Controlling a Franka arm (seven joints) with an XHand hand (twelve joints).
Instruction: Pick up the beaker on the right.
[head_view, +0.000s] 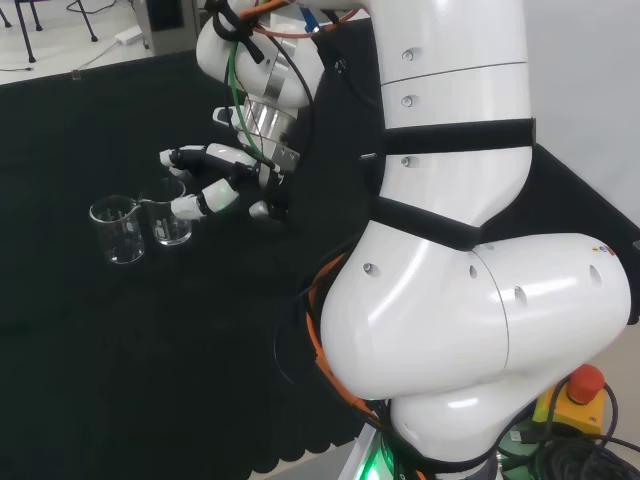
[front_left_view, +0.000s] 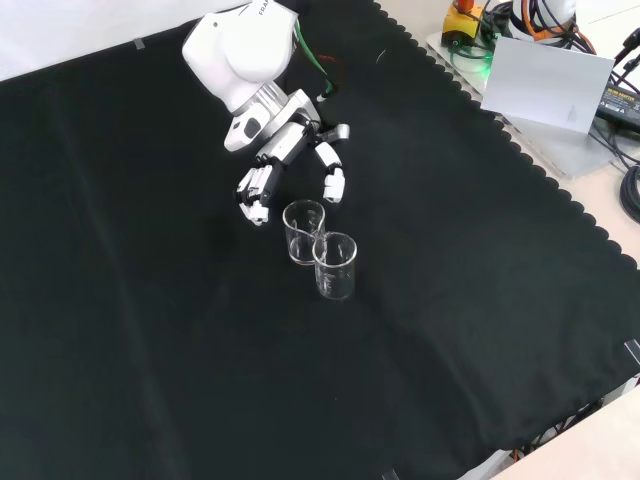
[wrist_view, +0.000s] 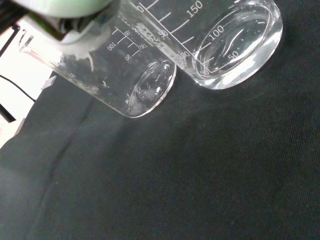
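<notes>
Two clear glass beakers stand side by side on the black cloth. In the head view the right beaker (head_view: 169, 217) is beside the left beaker (head_view: 117, 231). The hand (head_view: 240, 168) hovers just right of the right beaker, open, its fingers (head_view: 186, 157) and thumb (head_view: 203, 201) reaching toward the rim. In the front view the hand (front_left_view: 290, 142) comes from the top; the nearer beaker (front_left_view: 303, 231) sits just below its fingertips (front_left_view: 255, 203), and the other beaker (front_left_view: 335, 266) touches it farther down. The wrist view shows a narrow beaker (wrist_view: 145, 90), a wider beaker (wrist_view: 235, 45) and a blurred part of the hand (wrist_view: 65, 7). Both look empty.
The arm's big white links (head_view: 450, 230) take up the right of the head view. Black cloth (front_left_view: 150, 350) spreads wide around the beakers. A scalloped cloth edge, a grey box (front_left_view: 545, 85) and cables lie at the front view's top right.
</notes>
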